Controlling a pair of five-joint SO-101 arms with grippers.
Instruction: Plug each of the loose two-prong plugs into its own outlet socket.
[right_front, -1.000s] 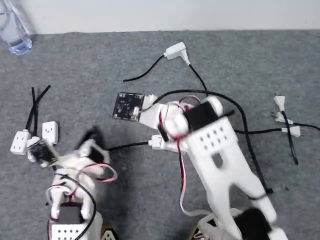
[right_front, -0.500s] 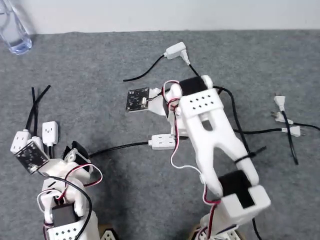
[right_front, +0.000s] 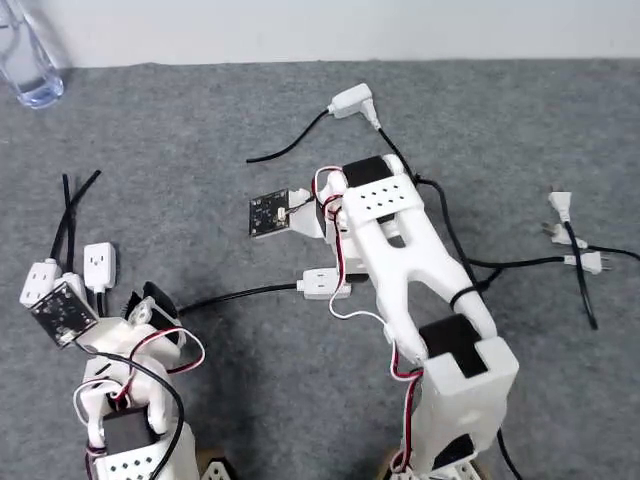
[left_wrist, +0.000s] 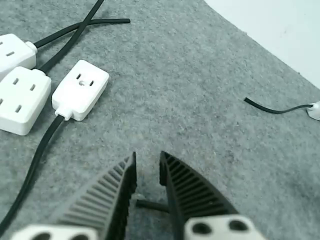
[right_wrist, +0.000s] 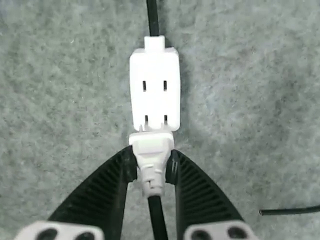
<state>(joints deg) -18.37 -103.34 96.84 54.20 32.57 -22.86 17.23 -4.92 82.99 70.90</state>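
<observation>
My right gripper (right_wrist: 150, 161) is shut on a white two-prong plug (right_wrist: 151, 148). The plug's prongs meet the end face of a white outlet block (right_wrist: 153, 87), and short stubs of them still show. In the high view that block (right_front: 325, 283) lies mid-table, partly under the right arm. My left gripper (left_wrist: 148, 172) hovers low over the carpet, open by a narrow gap with nothing between its fingers. Ahead of it lie a single white socket (left_wrist: 81, 90) and a double socket (left_wrist: 20, 100). More loose plugs (right_front: 558, 205) lie far right, and another plug (right_front: 350, 102) at the back.
A clear bottle (right_front: 28, 60) stands at the back left corner. Black cords (right_front: 460, 230) loop around the right arm and run to the right. Two of the left sockets (right_front: 98, 263) trail cords toward the back. The grey carpet (right_front: 200, 180) is crossed by a black cord between the arms.
The right arm has swung and straightened, and its wrist now stands over the mid-table outlet block. The left arm pulled back toward its base a second ago and has kept still since.
</observation>
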